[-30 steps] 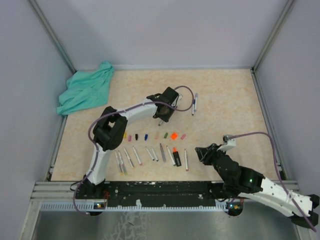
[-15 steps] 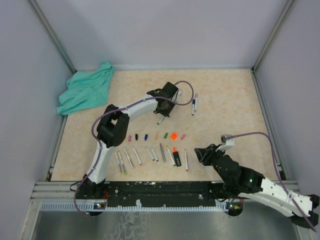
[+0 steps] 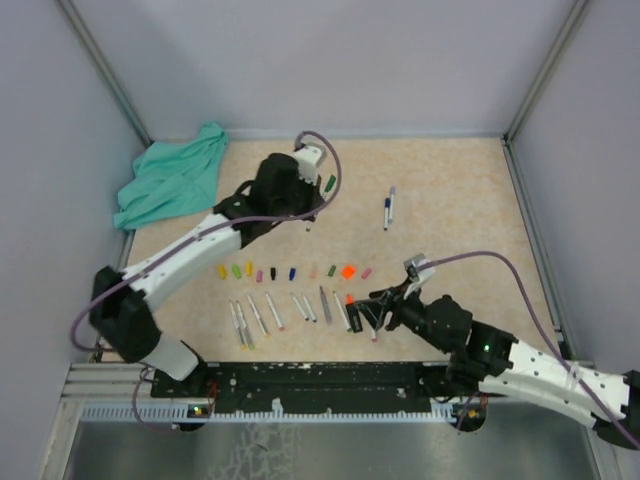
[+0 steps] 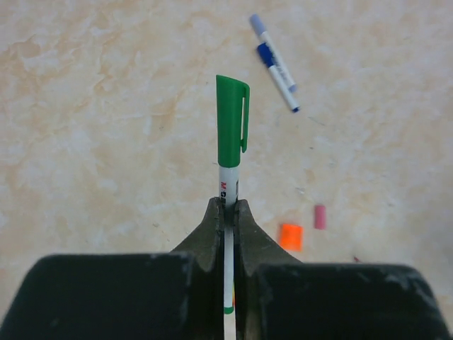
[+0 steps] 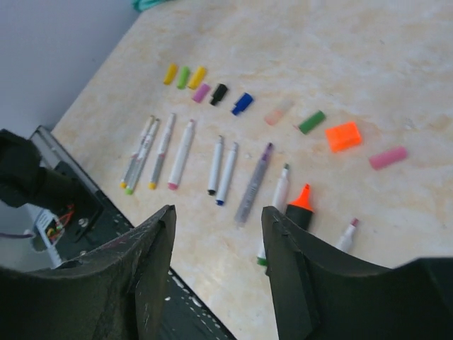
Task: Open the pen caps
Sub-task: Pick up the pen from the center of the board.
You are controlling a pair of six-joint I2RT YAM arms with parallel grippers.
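Swung up since a second ago, the left gripper [image 4: 227,210] is clamped on a pen [image 4: 228,185] whose green cap [image 4: 231,124] is on, raised above the table [image 3: 450,200]. Mid-table, loose caps [image 5: 241,103] lie in a row. Leftward, the right gripper [image 5: 218,212] has advanced, jaws apart, over uncapped pens [image 5: 226,173].

A row of small stubby plastic caps [image 5: 241,103] lay loose on their sides, running from a yellow cap [image 5: 170,73] to a larger bright orange cap [image 5: 343,136] and a pink cap [image 5: 388,158]. One long green clipped cap [image 4: 230,120] sat fully seated on its white pen [image 4: 228,185].
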